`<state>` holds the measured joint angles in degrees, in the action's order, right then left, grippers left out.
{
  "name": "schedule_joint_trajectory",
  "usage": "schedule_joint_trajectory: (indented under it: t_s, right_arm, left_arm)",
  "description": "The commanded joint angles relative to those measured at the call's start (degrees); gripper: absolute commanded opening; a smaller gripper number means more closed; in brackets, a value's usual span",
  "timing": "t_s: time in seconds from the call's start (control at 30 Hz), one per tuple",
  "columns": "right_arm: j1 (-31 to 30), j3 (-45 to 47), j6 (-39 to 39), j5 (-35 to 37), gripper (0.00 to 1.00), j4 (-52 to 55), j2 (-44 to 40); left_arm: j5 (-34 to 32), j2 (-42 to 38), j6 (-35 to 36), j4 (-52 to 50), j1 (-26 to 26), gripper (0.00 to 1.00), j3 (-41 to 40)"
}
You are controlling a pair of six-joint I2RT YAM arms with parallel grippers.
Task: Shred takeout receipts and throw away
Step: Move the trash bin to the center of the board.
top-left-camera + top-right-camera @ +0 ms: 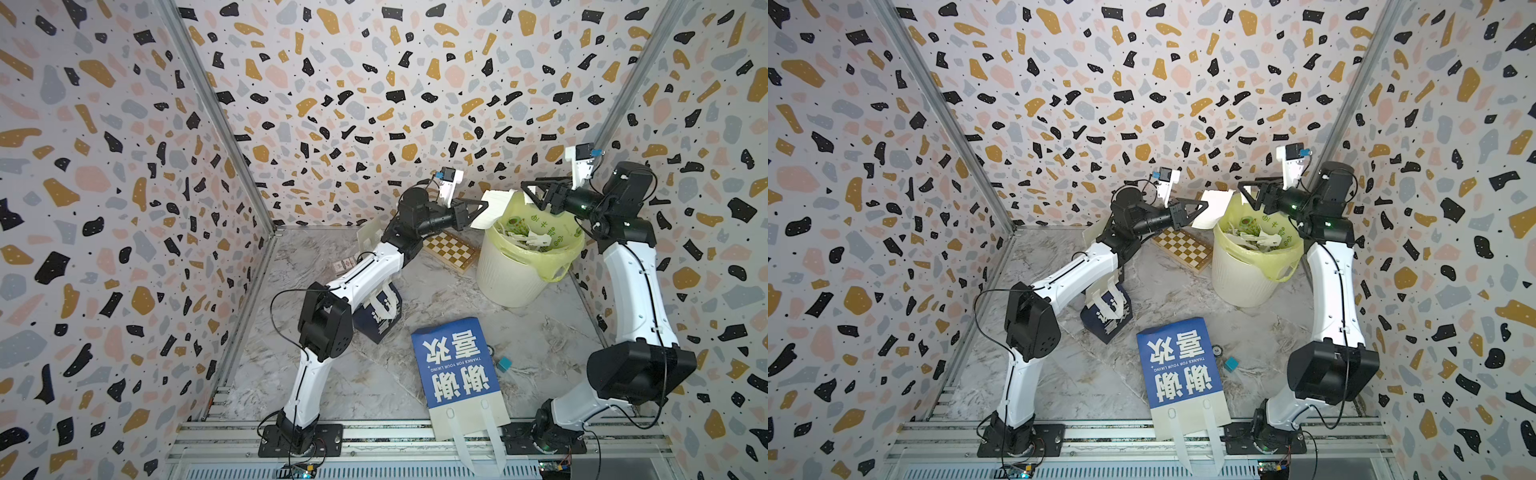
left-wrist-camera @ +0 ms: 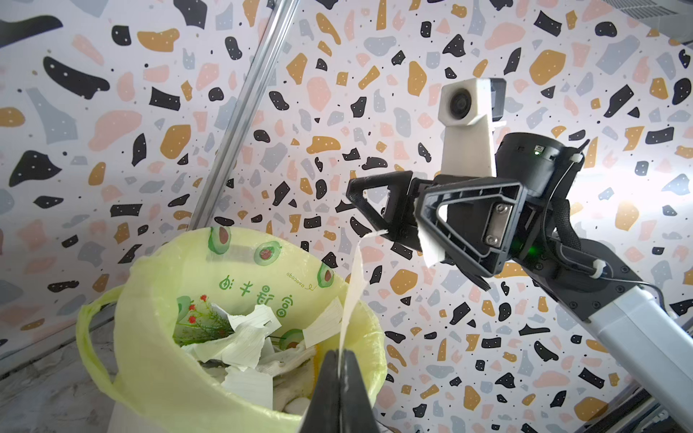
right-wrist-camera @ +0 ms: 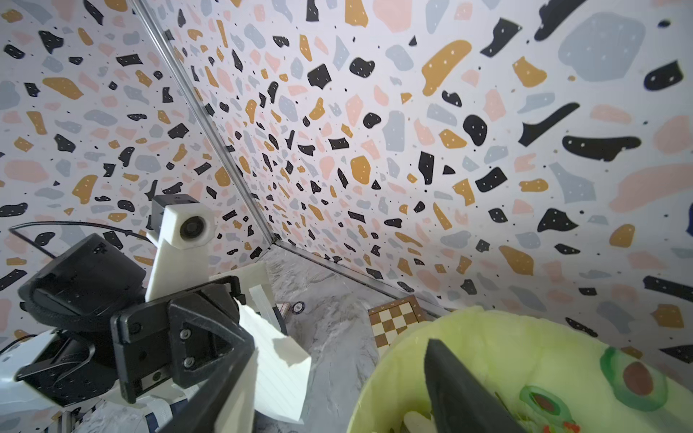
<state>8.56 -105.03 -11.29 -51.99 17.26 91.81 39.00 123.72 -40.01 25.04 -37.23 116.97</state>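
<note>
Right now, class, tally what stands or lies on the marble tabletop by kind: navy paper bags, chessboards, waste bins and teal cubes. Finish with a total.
navy paper bags: 2
chessboard: 1
waste bin: 1
teal cube: 1
Total: 5

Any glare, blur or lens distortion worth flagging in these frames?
In both top views: even light, sharp, but the wide lens splays the walls outward. Left wrist view: a bright patch washes out the pattern behind the right arm; the receipt is crisp, the left gripper a dark shape at the frame edge. Right wrist view: the pattern stretches and softens near the edge.
</note>
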Motion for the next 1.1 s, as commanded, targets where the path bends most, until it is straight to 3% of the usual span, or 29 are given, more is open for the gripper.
schedule_joint_trajectory:
  t_s: [0.0,0.07,0.3,0.47,0.6,0.83,1.07]
  right_arm:
    - [-0.5,-0.8,-0.1,11.3,0.70,5.7,-1.3]
    - [-1.2,-1.5,-1.1,17.2,0.69,10.3,0.5]
    - [-10.9,-7.3,1.5,25.3,0.70,21.6,5.9]
    - [-14.3,-9.0,0.2,28.3,0.70,26.6,9.2]
    - [-16.0,-11.3,0.2,26.7,0.70,30.6,12.3]
    - [-17.7,-11.5,-1.8,15.9,0.66,30.4,12.3]
    - [-22.0,-4.1,-6.3,11.1,0.66,24.1,8.6]
  left_arm:
    - [-0.6,-1.2,-4.4,10.4,0.7,0.00,-0.2]
    - [-0.5,-2.3,-5.2,11.9,1.3,0.00,-0.9]
    - [-2.5,-10.3,-4.4,11.8,4.4,0.00,-6.4]
    - [-2.9,-17.0,-1.1,9.5,6.2,0.00,-12.1]
    - [-3.0,-21.1,0.2,8.8,6.6,0.00,-16.5]
    - [-3.4,-27.6,3.7,5.9,6.7,0.00,-22.0]
    - [-3.9,-32.9,3.9,5.6,8.1,0.00,-26.9]
